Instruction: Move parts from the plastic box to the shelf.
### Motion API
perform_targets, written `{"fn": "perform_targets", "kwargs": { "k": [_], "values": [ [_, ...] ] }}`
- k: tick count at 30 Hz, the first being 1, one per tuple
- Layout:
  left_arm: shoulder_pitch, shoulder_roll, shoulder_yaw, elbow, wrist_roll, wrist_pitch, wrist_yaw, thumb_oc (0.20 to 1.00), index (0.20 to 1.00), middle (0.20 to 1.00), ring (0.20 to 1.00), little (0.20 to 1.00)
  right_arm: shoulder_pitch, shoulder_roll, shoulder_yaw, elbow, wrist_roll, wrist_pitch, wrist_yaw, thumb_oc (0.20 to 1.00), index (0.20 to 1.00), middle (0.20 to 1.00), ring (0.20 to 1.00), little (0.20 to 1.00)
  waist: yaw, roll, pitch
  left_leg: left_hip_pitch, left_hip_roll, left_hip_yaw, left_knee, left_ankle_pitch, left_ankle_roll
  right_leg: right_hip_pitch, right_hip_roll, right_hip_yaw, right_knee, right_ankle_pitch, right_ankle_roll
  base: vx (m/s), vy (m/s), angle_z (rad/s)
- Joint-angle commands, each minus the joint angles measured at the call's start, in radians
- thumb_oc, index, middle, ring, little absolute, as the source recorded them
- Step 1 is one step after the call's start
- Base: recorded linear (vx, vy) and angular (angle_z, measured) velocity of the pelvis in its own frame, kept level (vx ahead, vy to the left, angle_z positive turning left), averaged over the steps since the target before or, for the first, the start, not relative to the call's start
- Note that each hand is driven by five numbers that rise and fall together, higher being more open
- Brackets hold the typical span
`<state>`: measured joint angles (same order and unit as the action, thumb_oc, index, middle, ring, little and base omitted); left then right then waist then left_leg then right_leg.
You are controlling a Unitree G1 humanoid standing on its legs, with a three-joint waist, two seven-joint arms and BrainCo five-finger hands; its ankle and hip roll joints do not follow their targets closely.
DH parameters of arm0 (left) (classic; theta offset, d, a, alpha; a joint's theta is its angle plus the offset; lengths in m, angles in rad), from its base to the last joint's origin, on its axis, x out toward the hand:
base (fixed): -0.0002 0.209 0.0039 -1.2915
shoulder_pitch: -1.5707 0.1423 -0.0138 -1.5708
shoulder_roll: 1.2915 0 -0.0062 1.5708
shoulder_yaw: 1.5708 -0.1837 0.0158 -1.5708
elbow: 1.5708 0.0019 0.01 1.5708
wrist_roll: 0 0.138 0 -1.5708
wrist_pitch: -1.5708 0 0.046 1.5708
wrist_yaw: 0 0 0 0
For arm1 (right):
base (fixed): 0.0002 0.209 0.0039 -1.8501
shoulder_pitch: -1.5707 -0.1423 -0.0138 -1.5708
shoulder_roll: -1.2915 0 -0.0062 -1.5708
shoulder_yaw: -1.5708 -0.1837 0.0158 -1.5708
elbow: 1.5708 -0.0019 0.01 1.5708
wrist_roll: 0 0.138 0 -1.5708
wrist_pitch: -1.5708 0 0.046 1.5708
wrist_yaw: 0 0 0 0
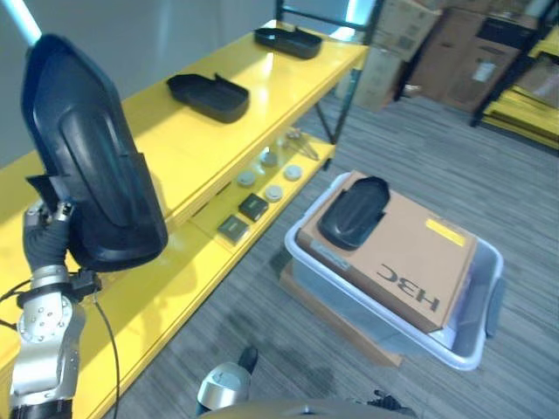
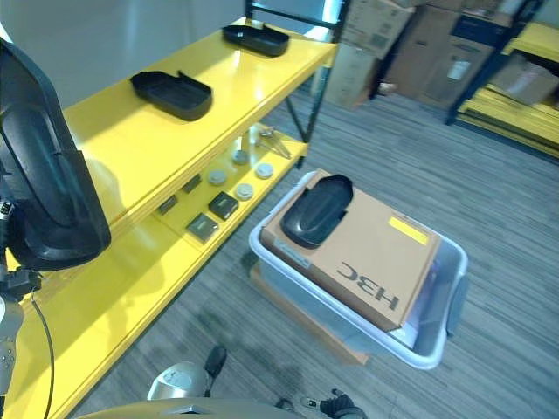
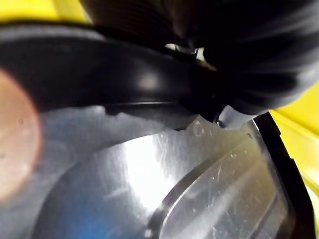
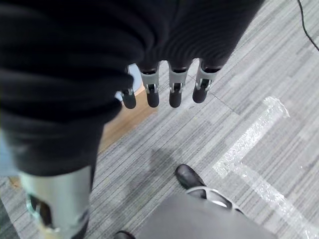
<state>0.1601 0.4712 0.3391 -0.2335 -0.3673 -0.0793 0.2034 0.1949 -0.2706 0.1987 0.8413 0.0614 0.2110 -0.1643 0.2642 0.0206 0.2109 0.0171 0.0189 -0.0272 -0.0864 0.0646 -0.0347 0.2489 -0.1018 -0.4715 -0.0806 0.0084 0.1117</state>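
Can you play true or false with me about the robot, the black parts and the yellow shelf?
1. Two black plastic parts lie on the yellow shelf's top board. True: the nearer part and the farther part.
2. The pale plastic box is sitting on the shelf. False: it stands on the grey carpet floor.
3. The left hand lifts a big black part. True.
4. The brown cardboard box has nothing on it. False: a black part lies on it.
5. The right hand grips a part. False: its fingers hang straight, holding nothing.

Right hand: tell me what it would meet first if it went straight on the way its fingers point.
The right hand hangs with relaxed fingers pointing down. Straight on lies the grey carpet floor, probably first; a wooden board's edge is close beside that line, and depth is unclear.
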Motion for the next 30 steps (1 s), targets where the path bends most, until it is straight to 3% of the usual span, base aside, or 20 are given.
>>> {"fn": "perform_targets", "kwargs": {
  "k": [1,2,3,5,9,11,14,15,17,18,19,21,22,24,25,26,27,30],
  "values": [
    [-0.072,0.023,0.001,-0.044,0.052,-0.124,-0.039,0.2,0.2,0.2,0.2,0.2,0.01,-0.005,0.001,-0.034,0.07,-0.018,-0.04,1.0,1.0,1.0,1.0,1.0,-0.057,0.001,-0.031,-0.038,0.046,0.154,0.006,0.016,-0.067,-0.066,0.012,0.003,0.074,-0.09,0.008,-0.08,0.094,1.72],
    [-0.077,0.011,-0.025,-0.052,0.061,-0.149,-0.053,0.2,0.2,0.2,0.2,0.2,0.032,0.007,-0.016,-0.021,0.103,-0.031,-0.061,1.0,1.0,1.0,1.0,1.0,-0.086,0.01,-0.026,-0.056,0.088,0.306,0.007,0.044,-0.082,-0.064,0.002,-0.074,0.085,-0.085,0.011,-0.08,0.123,1.83],
    [-0.076,0.007,-0.042,-0.059,0.066,-0.159,-0.046,0.2,0.2,0.2,0.2,0.2,0.038,0.013,-0.02,-0.013,0.119,-0.04,-0.067,1.0,1.0,1.0,1.0,1.0,-0.1,0.016,-0.022,-0.061,0.103,0.37,0.006,0.057,-0.085,-0.066,-0.001,-0.107,0.095,-0.084,0.01,-0.09,0.157,1.46],
    [-0.071,0.004,-0.062,-0.07,0.06,-0.162,-0.021,0.2,0.2,0.2,0.2,0.2,0.032,0.017,-0.017,0.004,0.115,-0.046,-0.069,1.0,1.0,1.0,1.0,1.0,-0.106,0.023,-0.019,-0.069,0.104,0.408,0.006,0.068,-0.085,-0.068,-0.003,-0.131,0.107,-0.088,0.007,0.03,0.125,1.86],
    [-0.048,0.009,-0.065,-0.08,0.084,-0.141,0.011,0.2,0.2,0.2,0.2,0.2,-0.039,0.025,0.004,0.109,0.081,-0.06,-0.044,1.0,1.0,1.0,1.0,1.0,-0.064,0.029,-0.019,-0.087,0.062,0.375,0.054,0.022,-0.044,-0.07,-0.023,-0.127,0.158,-0.123,-0.004,0.19,0.187,0.62],
    [-0.052,0.032,-0.054,-0.083,0.076,-0.125,-0.008,0.2,0.2,0.2,0.2,0.2,-0.089,0.035,0.015,0.127,0.107,-0.058,-0.041,1.0,1.0,1.0,1.0,1.0,-0.028,0.025,-0.028,-0.102,0.016,0.342,0.112,-0.043,0.006,-0.06,-0.053,-0.128,0.222,-0.171,0.004,0.26,0.211,-0.01],
    [-0.067,0.051,-0.051,-0.073,0.058,-0.118,-0.024,0.2,0.2,0.2,0.2,0.2,-0.097,0.044,0.016,0.11,0.126,-0.051,-0.061,1.0,1.0,1.0,1.0,1.0,-0.019,0.023,-0.035,-0.105,-0.011,0.324,0.137,-0.069,0.036,-0.06,-0.086,-0.124,0.319,-0.194,0.018,0.19,0.155,0.15],
    [-0.078,0.059,-0.053,-0.067,0.048,-0.111,-0.033,0.2,0.2,0.2,0.2,0.2,-0.096,0.046,0.011,0.099,0.142,-0.05,-0.071,1.0,1.0,1.0,1.0,1.0,-0.024,0.027,-0.038,-0.1,-0.021,0.32,0.143,-0.08,0.052,-0.07,-0.107,-0.117,0.395,-0.182,0.024,0.15,0.189,0.28],
    [-0.119,0.079,-0.084,-0.038,0.041,-0.099,-0.022,0.2,0.2,0.2,0.2,0.2,-0.088,0.04,-0.009,0.081,0.159,-0.066,-0.075,1.0,1.0,1.0,1.0,1.0,-0.055,0.034,-0.032,-0.077,-0.063,0.307,0.154,-0.121,0.103,-0.161,-0.194,-0.071,0.677,-0.128,0.057,0.27,0.342,0.62],
    [-0.135,0.083,-0.107,-0.02,0.056,-0.102,-0.005,0.2,0.2,0.2,0.2,0.2,-0.082,0.038,-0.028,0.064,0.161,-0.081,-0.074,1.0,1.0,1.0,1.0,1.0,-0.091,0.041,-0.017,-0.049,-0.088,0.29,0.16,-0.151,0.134,-0.251,-0.22,-0.001,0.863,-0.074,0.075,0.24,0.296,0.69],
    [-0.145,0.089,-0.121,-0.015,0.06,-0.102,0.013,0.2,0.2,0.2,0.2,0.2,-0.083,0.035,-0.033,0.05,0.165,-0.081,-0.07,1.0,1.0,1.0,1.0,1.0,-0.117,0.046,-0.006,-0.028,-0.098,0.281,0.154,-0.161,0.145,-0.324,-0.217,0.05,0.927,-0.059,0.079,0.17,0.15,0.66],
    [-0.165,0.097,-0.136,-0.008,0.049,-0.094,0.025,0.2,0.2,0.2,0.2,0.2,-0.084,0.027,-0.041,0.024,0.156,-0.081,-0.064,1.0,1.0,1.0,1.0,1.0,-0.152,0.051,0.008,0.005,-0.103,0.255,0.138,-0.167,0.138,-0.418,-0.199,0.127,0.881,-0.048,0.072,0.1,-0.062,0.36],
    [-0.169,0.097,-0.137,-0.009,0.047,-0.091,0.026,0.2,0.2,0.2,0.2,0.2,-0.084,0.026,-0.043,0.021,0.155,-0.08,-0.063,1.0,1.0,1.0,1.0,1.0,-0.156,0.053,0.01,0.011,-0.101,0.25,0.135,-0.166,0.135,-0.424,-0.195,0.135,0.863,-0.044,0.07,0.16,-0.245,0.35],
    [-0.216,0.11,-0.155,-0.02,0.029,-0.05,0.036,0.2,0.2,0.2,0.2,0.2,-0.091,0.022,-0.068,0.035,0.15,-0.095,-0.044,1.0,1.0,1.0,1.0,1.0,-0.181,0.037,0.019,0.03,-0.078,0.215,0.125,-0.179,0.103,-0.396,-0.2,0.203,0.543,0.033,0.085,0.2,-0.417,0.7],
    [-0.243,0.113,-0.174,-0.023,0.029,-0.037,0.046,0.2,0.2,0.2,0.2,0.2,-0.098,0.024,-0.084,0.056,0.152,-0.109,-0.033,1.0,1.0,1.0,1.0,1.0,-0.191,0.025,0.023,0.024,-0.062,0.211,0.128,-0.173,0.091,-0.384,-0.199,0.218,0.33,0.095,0.082,0.2,-0.495,0.76],
    [-0.255,0.118,-0.194,-0.02,0.025,-0.04,0.056,0.2,0.2,0.2,0.2,0.2,-0.103,0.03,-0.098,0.072,0.139,-0.114,-0.028,1.0,1.0,1.0,1.0,1.0,-0.202,0.018,0.025,0.033,-0.047,0.195,0.132,-0.187,0.083,-0.379,-0.202,0.248,0.197,0.156,0.098,0.2,-0.457,0.63],
    [-0.253,0.121,-0.202,-0.019,0.02,-0.051,0.057,0.2,0.2,0.2,0.2,0.2,-0.103,0.036,-0.108,0.075,0.12,-0.109,-0.021,1.0,1.0,1.0,1.0,1.0,-0.21,0.01,0.026,0.048,-0.029,0.195,0.13,-0.196,0.08,-0.389,-0.216,0.265,0.172,0.187,0.113,0.31,-0.403,0.76],
    [-0.249,0.104,-0.191,-0.019,0.013,-0.033,0.029,0.2,0.2,0.2,0.2,0.2,-0.099,0.023,-0.104,0.067,0.094,-0.072,0.006,1.0,1.0,1.0,1.0,1.0,-0.212,-0.002,0.012,0.078,0.02,0.214,0.123,-0.191,0.054,-0.327,-0.21,0.22,0.149,0.132,0.123,0.23,-0.292,0.57]
  ]
}}
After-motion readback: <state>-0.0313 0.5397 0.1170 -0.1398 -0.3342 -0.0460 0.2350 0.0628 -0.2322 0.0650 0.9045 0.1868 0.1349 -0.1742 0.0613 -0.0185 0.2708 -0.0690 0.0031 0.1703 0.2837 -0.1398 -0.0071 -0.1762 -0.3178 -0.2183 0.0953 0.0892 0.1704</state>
